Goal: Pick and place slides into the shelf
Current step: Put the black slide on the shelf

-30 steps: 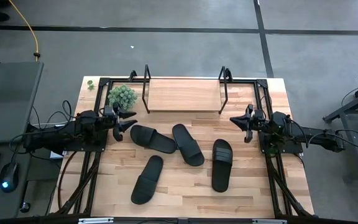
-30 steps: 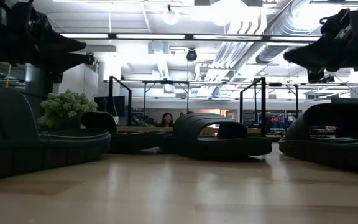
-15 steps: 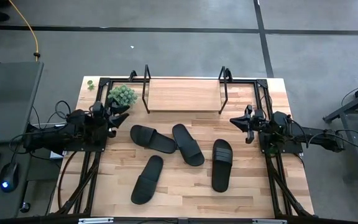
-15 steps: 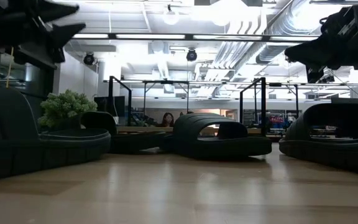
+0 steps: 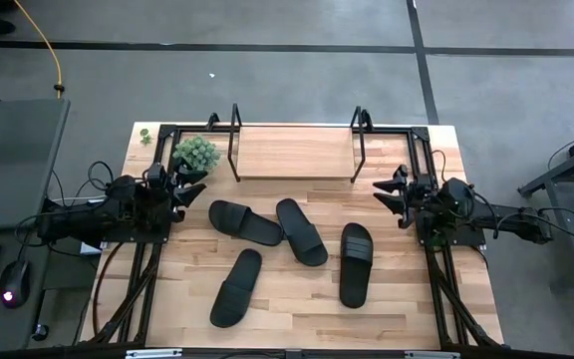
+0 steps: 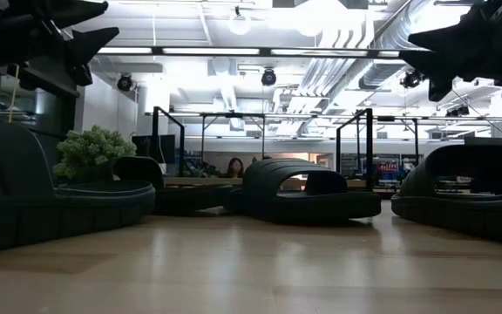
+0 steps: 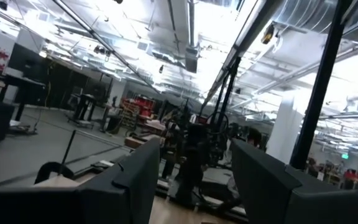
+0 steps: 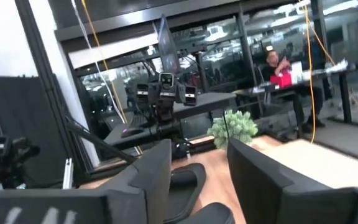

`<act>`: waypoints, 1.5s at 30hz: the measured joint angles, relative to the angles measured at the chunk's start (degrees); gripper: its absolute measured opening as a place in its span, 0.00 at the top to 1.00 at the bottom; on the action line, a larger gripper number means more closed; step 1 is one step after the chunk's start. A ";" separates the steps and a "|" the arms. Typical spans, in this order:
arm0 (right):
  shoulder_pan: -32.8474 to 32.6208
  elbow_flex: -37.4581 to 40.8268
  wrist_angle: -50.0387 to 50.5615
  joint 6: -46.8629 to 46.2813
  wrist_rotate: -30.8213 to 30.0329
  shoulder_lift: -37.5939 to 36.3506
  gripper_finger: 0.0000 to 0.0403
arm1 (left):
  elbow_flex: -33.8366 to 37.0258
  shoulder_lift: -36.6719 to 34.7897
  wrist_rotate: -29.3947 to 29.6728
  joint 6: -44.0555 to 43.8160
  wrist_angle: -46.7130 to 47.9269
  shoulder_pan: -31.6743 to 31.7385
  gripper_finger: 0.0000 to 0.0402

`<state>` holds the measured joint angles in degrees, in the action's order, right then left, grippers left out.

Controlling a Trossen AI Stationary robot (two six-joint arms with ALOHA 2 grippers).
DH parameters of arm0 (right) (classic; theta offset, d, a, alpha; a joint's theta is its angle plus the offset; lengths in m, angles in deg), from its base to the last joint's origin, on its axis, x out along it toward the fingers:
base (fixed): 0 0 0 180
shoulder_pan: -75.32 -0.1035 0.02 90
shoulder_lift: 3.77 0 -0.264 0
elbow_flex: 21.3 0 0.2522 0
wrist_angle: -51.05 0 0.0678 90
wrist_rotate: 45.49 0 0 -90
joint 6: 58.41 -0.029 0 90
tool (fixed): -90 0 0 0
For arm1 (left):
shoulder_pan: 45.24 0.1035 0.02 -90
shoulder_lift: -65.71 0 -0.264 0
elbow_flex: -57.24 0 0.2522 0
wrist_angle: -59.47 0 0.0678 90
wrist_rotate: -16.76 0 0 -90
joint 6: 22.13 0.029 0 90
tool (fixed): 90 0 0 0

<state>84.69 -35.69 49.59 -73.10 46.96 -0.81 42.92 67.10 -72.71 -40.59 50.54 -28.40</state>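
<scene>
**Four slides on the table, both arms back at the sides**

While none of the four slides has reached the shelf [image 5: 295, 152], all of them lie loose on the table [image 5: 407, 309] in front of it: one slide [image 5: 245, 222] left of centre with a second [image 5: 301, 231] angled just beside it, almost touching, a third [image 5: 356, 263] to the right, and a fourth [image 5: 236, 287] nearest the front edge. The shelf stands at the far side, its light board bare between the black wire ends, with a small green plant [image 5: 195, 153] near its left end.

The left gripper [image 5: 189, 182] hangs at the left edge of the table, fingers spread apart and holding nothing; the left wrist view shows a clear gap between them. The right gripper [image 5: 387, 191] sits at the right edge, also parted and empty.

The slides look like moulded foam or rubber: probably light, somewhat flexible, dull-surfaced enough not to slip much, and not fragile. The wide strap arching over each sole looks the best hold, since a finger could pass under it and pinch the band; gripped there, the sole would likely sag a little. Pinching the sole's edge seems possible too, though the flat lie on the wood leaves little room to get under it. The third slide is closest to the right gripper, the first to the left
</scene>
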 joint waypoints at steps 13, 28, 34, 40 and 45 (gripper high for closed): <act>0.00 0.00 0.36 1.21 -7.11 0.00 0.40 | 0.00 -0.02 -0.93 -3.06 0.05 0.01 0.54; -0.09 -4.91 -1.86 -0.53 0.34 -0.02 0.40 | 0.00 -0.02 -0.97 -7.34 -1.32 0.02 0.54; -3.19 -12.62 6.62 4.15 1.69 0.47 0.40 | 0.00 -0.02 -1.68 -7.43 -1.23 0.02 0.54; -6.06 -23.97 16.47 10.76 -4.98 5.09 0.40 | -5.68 0.14 -2.62 -6.67 3.79 0.02 0.54; -6.96 -34.80 27.30 12.33 -9.88 12.39 0.40 | -17.02 4.29 -2.79 -2.72 21.62 0.00 0.54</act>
<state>77.72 -70.48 76.89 -60.77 37.08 11.58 25.90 71.39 -75.51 -43.31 72.16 -28.40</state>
